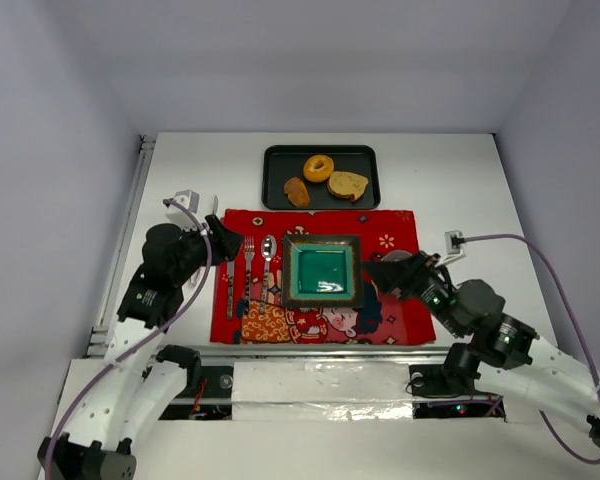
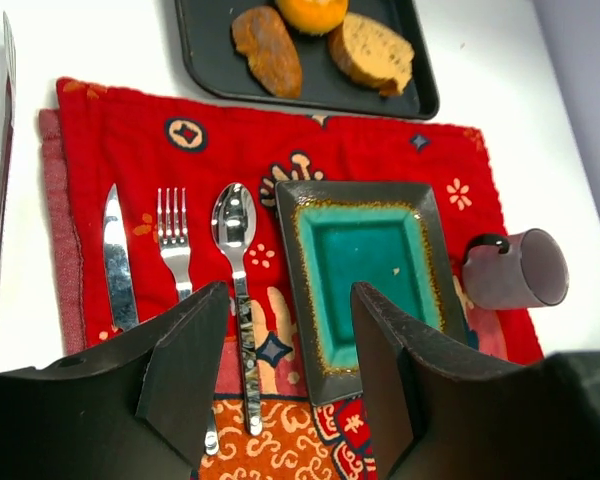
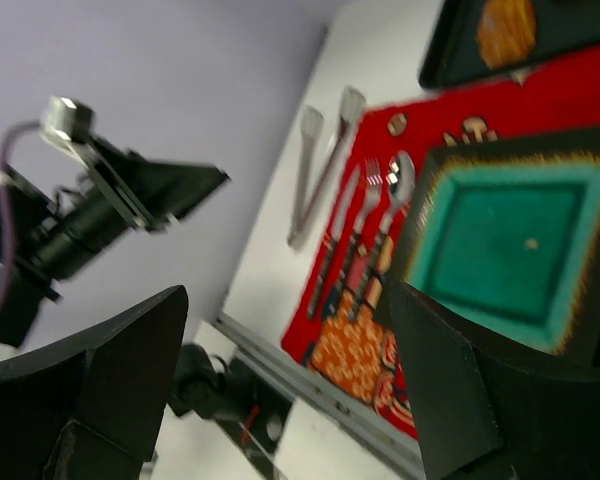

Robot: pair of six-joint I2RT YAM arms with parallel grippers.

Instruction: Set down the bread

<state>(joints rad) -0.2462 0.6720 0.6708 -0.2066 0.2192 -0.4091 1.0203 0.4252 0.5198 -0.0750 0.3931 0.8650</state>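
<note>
The bread lies on a black tray [image 1: 280, 160] at the far middle of the table: an orange ring doughnut [image 1: 318, 167], a brown oblong roll [image 1: 297, 191] and a tan toast slice [image 1: 348, 185]. The left wrist view shows the roll [image 2: 268, 48], the doughnut [image 2: 315, 12] and the toast [image 2: 372, 50] at its top edge. My left gripper [image 1: 233, 243] is open and empty, over the placemat's left part near the cutlery [image 2: 290, 370]. My right gripper [image 1: 374, 271] is open and empty, just right of the teal plate [image 1: 322, 272].
A red patterned placemat [image 1: 395, 232] holds the teal square plate [image 2: 365, 265], a knife [image 2: 118, 265], fork [image 2: 175, 250] and spoon [image 2: 235, 250]. A grey-purple mug [image 2: 515, 268] stands upright right of the plate. Metal tongs [image 3: 320, 170] lie left of the mat.
</note>
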